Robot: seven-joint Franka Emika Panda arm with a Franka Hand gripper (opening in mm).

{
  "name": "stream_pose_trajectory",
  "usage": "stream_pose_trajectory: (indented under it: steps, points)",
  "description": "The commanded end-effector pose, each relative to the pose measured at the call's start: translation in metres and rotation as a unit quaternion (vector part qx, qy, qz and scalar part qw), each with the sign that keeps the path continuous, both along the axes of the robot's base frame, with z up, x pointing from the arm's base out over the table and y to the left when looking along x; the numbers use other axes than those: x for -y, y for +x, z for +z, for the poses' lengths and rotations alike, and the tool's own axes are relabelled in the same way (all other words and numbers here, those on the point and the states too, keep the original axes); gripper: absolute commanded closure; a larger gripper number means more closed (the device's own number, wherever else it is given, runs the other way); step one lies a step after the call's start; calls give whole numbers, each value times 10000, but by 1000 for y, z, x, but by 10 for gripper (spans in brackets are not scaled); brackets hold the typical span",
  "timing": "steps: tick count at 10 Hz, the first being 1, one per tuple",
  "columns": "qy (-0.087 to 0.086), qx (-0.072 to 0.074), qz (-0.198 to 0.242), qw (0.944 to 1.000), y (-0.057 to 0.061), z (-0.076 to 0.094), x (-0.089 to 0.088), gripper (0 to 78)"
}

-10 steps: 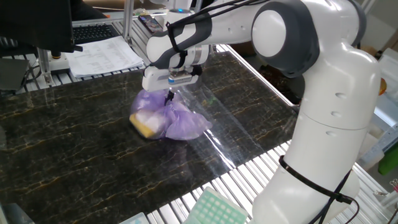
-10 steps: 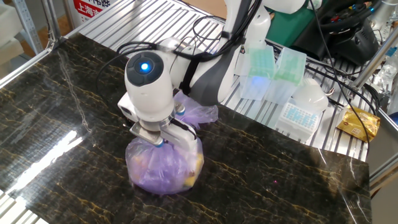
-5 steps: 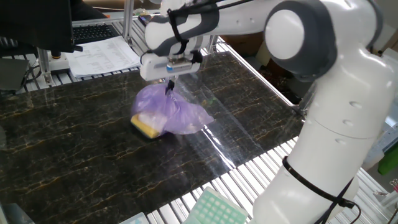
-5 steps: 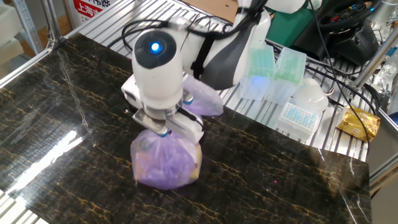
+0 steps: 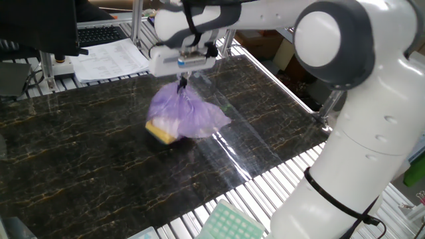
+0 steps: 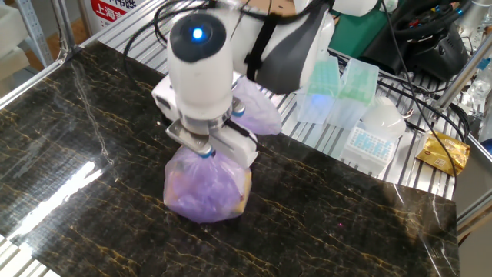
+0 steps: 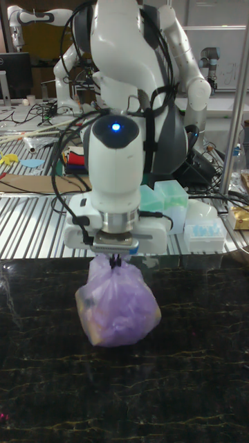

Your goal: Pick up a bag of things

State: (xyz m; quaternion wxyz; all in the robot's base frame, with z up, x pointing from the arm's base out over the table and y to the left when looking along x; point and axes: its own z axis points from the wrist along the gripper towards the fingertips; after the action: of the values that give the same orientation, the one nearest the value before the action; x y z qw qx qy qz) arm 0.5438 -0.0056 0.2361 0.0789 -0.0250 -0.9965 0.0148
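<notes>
The light-purple bag of things (image 7: 117, 304) hangs over the dark marble tabletop (image 7: 194, 374), a yellow block showing at its lower edge. Above it the hand (image 7: 115, 261) is pinched shut on its gathered neck. Behind stand translucent tip boxes (image 7: 205, 234).

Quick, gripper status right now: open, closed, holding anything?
Gripper: closed, pinching the gathered top of the purple bag, which hangs below it.
</notes>
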Motion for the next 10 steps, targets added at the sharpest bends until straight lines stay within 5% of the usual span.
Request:
stream_pose_trajectory:
  steps: [1,6,10]
  points:
    - [-23,33,-76,10000,-1,47,-11,765]
    - [76,204,-20,9998,-4,66,-10,765]
    - [116,174,-58,9998,-3,80,-12,765]
